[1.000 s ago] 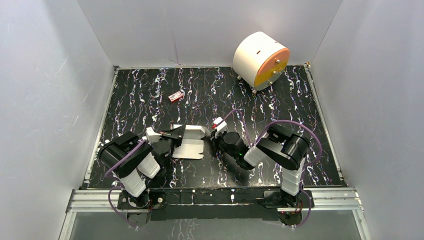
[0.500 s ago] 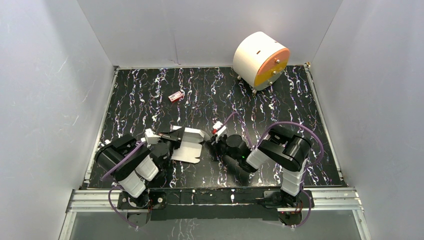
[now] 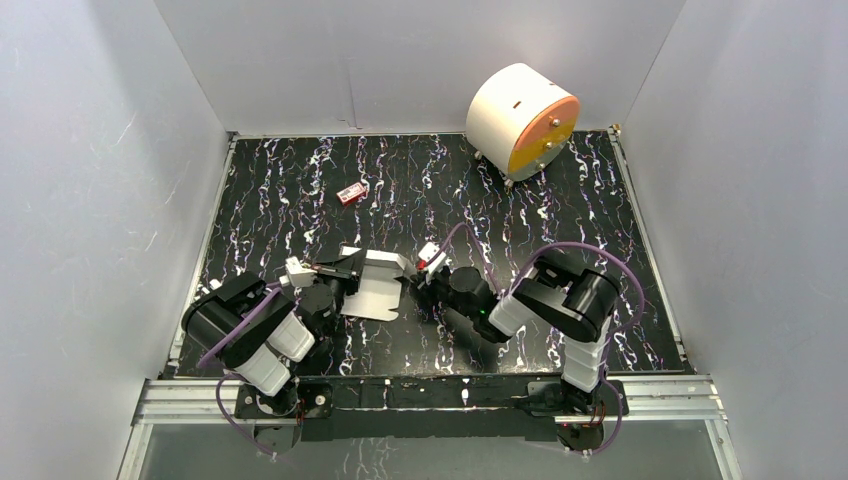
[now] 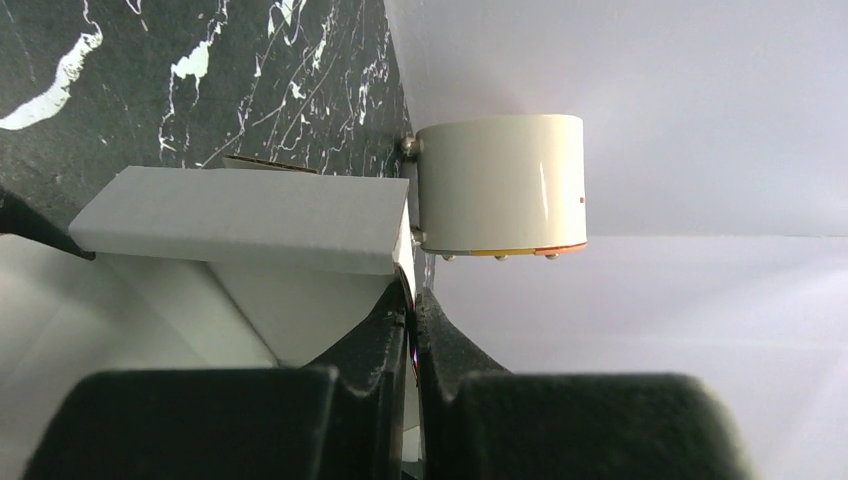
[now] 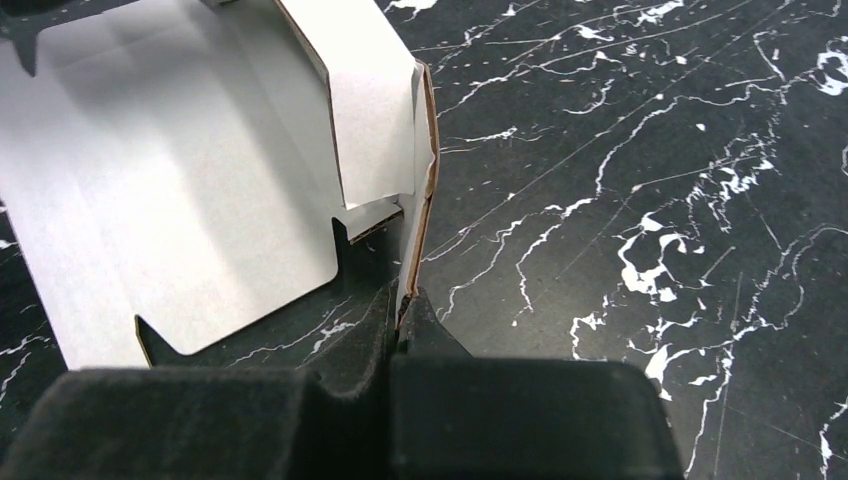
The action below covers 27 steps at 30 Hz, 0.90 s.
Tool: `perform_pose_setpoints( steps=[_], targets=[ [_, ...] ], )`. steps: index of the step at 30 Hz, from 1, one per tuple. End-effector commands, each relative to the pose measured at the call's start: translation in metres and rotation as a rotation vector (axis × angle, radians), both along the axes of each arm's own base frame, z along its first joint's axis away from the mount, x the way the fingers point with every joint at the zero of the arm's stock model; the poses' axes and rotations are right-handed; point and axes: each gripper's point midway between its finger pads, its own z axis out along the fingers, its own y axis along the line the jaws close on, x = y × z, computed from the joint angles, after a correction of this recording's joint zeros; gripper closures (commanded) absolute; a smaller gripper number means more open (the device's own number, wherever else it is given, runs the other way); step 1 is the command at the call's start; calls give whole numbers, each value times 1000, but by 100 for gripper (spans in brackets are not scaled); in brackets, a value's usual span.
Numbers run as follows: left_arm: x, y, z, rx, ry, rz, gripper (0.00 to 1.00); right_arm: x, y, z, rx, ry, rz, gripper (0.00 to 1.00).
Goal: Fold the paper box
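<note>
The paper box point(image 3: 376, 285) is a white die-cut sheet, partly folded, held just above the black marbled mat between the two arms. My left gripper point(image 3: 345, 272) is shut on its left edge; in the left wrist view the thin panel edge point(image 4: 408, 262) runs between the closed fingers point(image 4: 375, 340). My right gripper point(image 3: 418, 281) is shut on the right panel, whose brown-cored edge point(image 5: 418, 215) enters the closed fingers point(image 5: 430, 325). The main flap point(image 5: 170, 200) with its notched tabs spreads out to the left in the right wrist view.
A big white cylinder with an orange face point(image 3: 523, 120) stands at the back right, also seen as the cylinder point(image 4: 500, 182) in the left wrist view. A tiny red item point(image 3: 351, 193) lies on the mat behind the box. White walls enclose the mat point(image 3: 600, 200).
Both grippers and the box have barely moved. The box's front flap has tilted more steeply. Both grips have held.
</note>
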Motion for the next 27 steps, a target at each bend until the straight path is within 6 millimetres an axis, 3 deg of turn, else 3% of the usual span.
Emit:
perform_pose_setpoints(
  steps=[1,8,13,23,27],
  targets=[
    [-12,-39,50,-145,-135,-170,100,10,23,43,163,-100,-11,100],
    [-25,-67,43,-173,-118,-261,100,18,34,52,195,-125,-12,100],
    [-28,-64,41,-175,-116,-251,100,22,29,50,183,-127,-44,100],
    [-46,-75,33,-144,-95,-323,100,34,27,60,98,-54,-120,100],
    [-51,-81,29,-141,-84,-350,100,35,25,54,70,-36,-138,100]
  ],
)
